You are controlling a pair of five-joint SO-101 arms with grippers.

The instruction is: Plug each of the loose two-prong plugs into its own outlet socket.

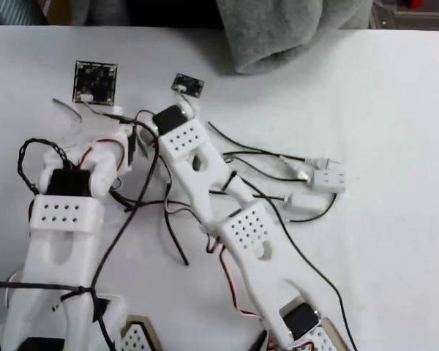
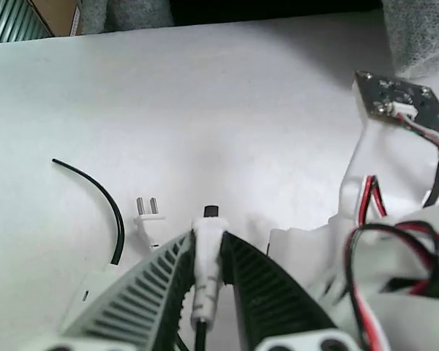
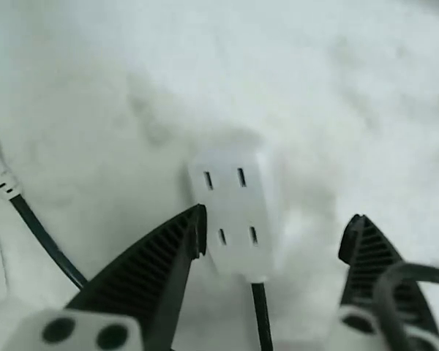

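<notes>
White tabletop (image 1: 395, 110), high view: small white plastic outlet block (image 1: 328, 180) lies on my right side | left wrist view: my left claw (image 2: 208, 245) pinched tight on white plug with black cord (image 2: 207, 227); second white two-prong plug (image 2: 148, 216) lies just beside | right wrist view: my right claw (image 3: 276, 227) spread wide, empty, straddling white four-slot socket block (image 3: 234, 212).

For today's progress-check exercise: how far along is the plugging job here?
Done: nothing visibly; the outlet block shows empty slots. In hand: the left gripper is shut on a white corded piece, and the right gripper is open either side of the block. Left: a two-prong plug lies loose on the table.
</notes>
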